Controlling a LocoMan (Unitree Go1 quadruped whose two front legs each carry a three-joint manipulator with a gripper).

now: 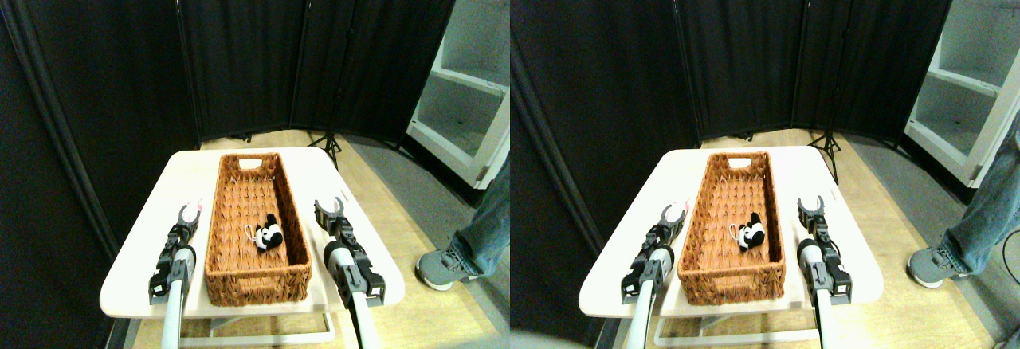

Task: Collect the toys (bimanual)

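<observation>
left gripper raised, jaws apart; right gripper likewise

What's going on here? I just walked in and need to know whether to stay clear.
A two-armed robot is collecting toys. One black-and-white plush toy already lies inside the wicker basket on the white table. The left gripper and right gripper hover on either side of the basket, jaws open and empty. A person's leg and shoe are on the floor to the right.

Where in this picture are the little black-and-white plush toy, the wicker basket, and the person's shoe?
black-and-white plush toy (269, 233), stereo pair view, on its body, lying inside the basket.
wicker basket (256, 287), stereo pair view, on its near outer wall.
person's shoe (443, 269), stereo pair view, on the grey upper.
</observation>
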